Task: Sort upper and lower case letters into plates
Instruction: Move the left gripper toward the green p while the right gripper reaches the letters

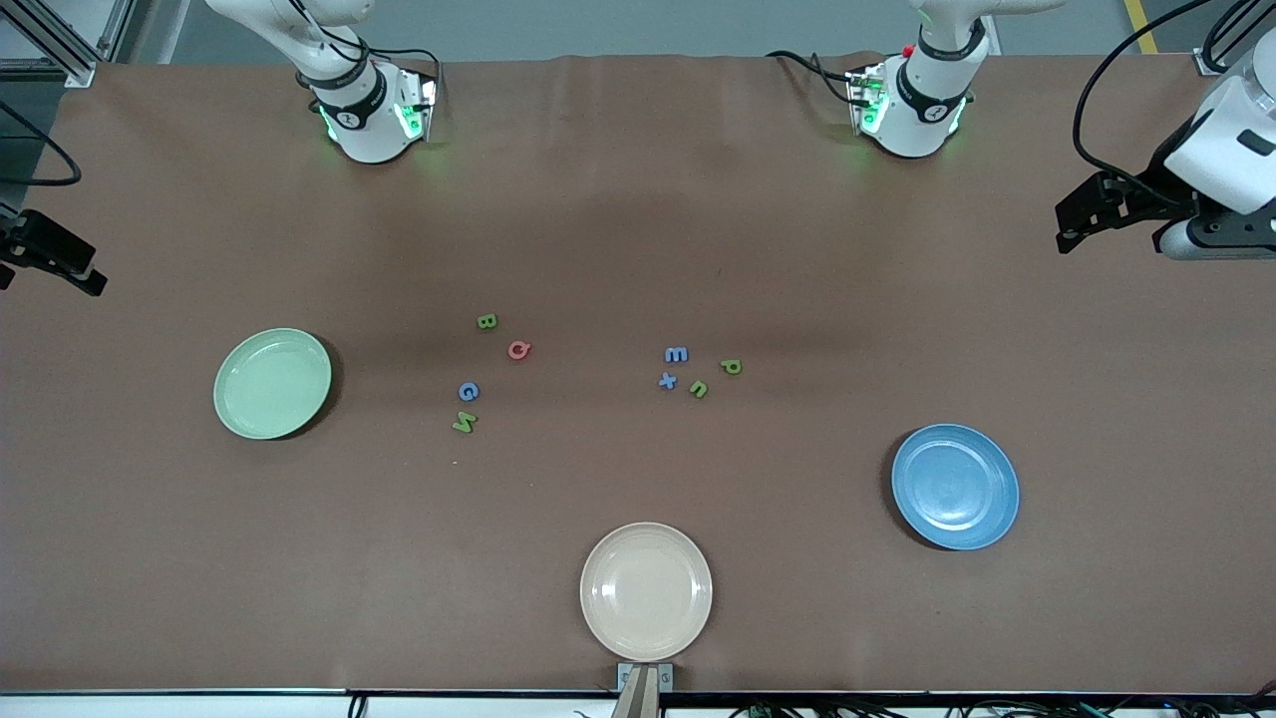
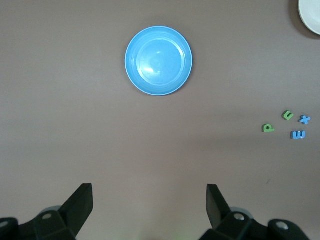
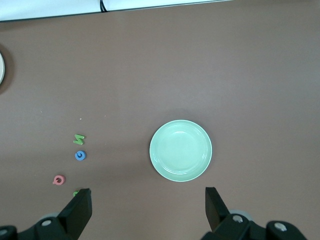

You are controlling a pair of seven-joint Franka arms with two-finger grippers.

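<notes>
Both end effectors hang up in the air with nothing in them: the left end effector (image 2: 150, 200) spreads its fingers wide above bare brown table (image 1: 638, 199) at the left arm's end, with the blue plate (image 2: 158, 60) in its wrist view, and the right end effector (image 3: 148, 202) is just as wide over the right arm's end, looking down on the mint green plate (image 3: 180, 150). On the table, the mint green plate (image 1: 272, 383) sits toward the right arm's end, the blue plate (image 1: 955, 486) toward the left arm's end and nearer to the front camera, and a beige plate (image 1: 646, 590) lies between them at the table edge closest to that camera. All three plates are bare. Two loose clusters of letters lie mid-table. Toward the mint green plate: a green B (image 1: 485, 321), a red Q (image 1: 518, 349), a blue G (image 1: 469, 391) and a green N (image 1: 465, 423), each apart from the next. Toward the blue plate: a blue E (image 1: 676, 354), a blue x (image 1: 667, 380) just beside it, a green n (image 1: 699, 389) and a green p (image 1: 731, 367).
</notes>
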